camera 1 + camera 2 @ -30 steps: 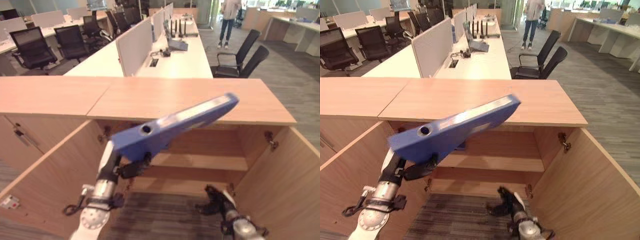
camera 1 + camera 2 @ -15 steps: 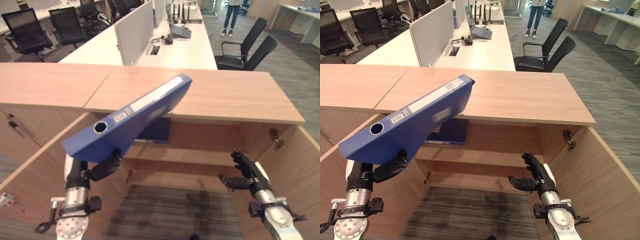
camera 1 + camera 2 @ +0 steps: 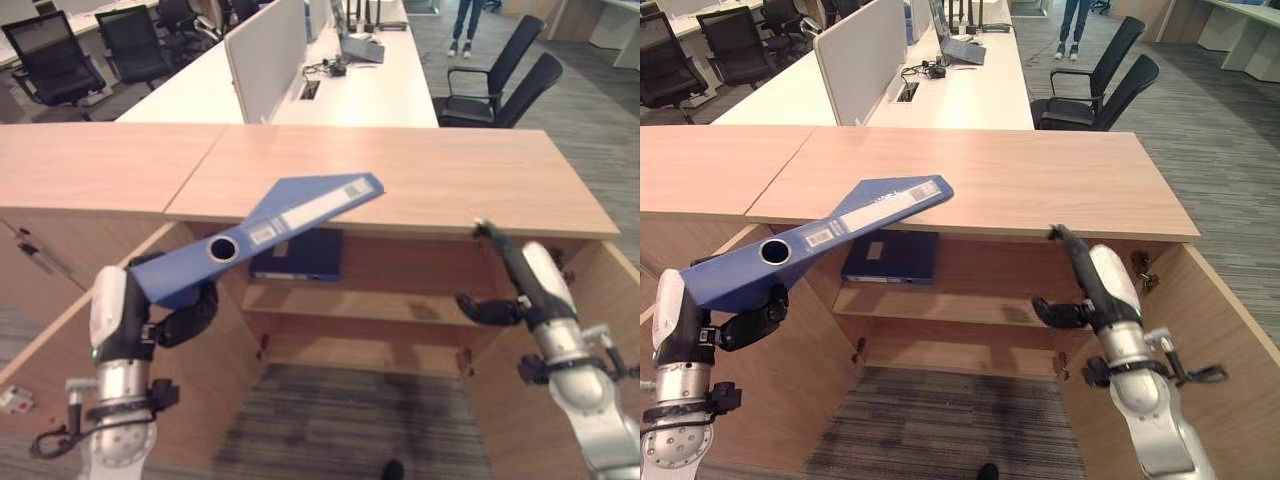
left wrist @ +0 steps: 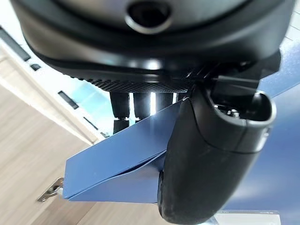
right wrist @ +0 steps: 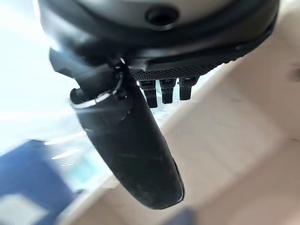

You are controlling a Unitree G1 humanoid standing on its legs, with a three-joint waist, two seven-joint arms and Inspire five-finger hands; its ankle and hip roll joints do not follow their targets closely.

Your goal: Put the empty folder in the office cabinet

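A blue folder [image 3: 270,235] is held by the left robot hand [image 3: 185,318] at its lower spine end, with the thumb and fingers curled round it; in the left wrist view the thumb [image 4: 206,159] is pressed on one face of the folder [image 4: 126,164] and the fingers are seen on the other. The folder is tilted, its far end raised and lying over the front edge of the wooden cabinet top [image 3: 430,175], its near end low beside the open left door [image 3: 70,340]. The round finger hole in the spine [image 3: 222,248] is turned upward, and white labels are seen along the spine.

The cabinet [image 3: 970,300] is open, with both doors swung outward. On its shelf [image 3: 950,305] a second blue folder [image 3: 890,256] is laid flat, towards the left side. Grey carpet [image 3: 940,420] is seen below the shelf.

The right robot hand [image 3: 1085,285] is raised in front of the right part of the opening, with nothing held; its fingers are stretched up towards the underside of the cabinet top and its thumb is spread out to the side. In the right wrist view the thumb [image 5: 136,154] is seen standing free of the fingers.

Behind the cabinet a long white tabletop [image 3: 370,95] with grey divider screens [image 3: 265,50] is seen, with black office chairs [image 3: 500,80] at both sides. A person's legs [image 3: 468,25] are seen at the far end of the aisle
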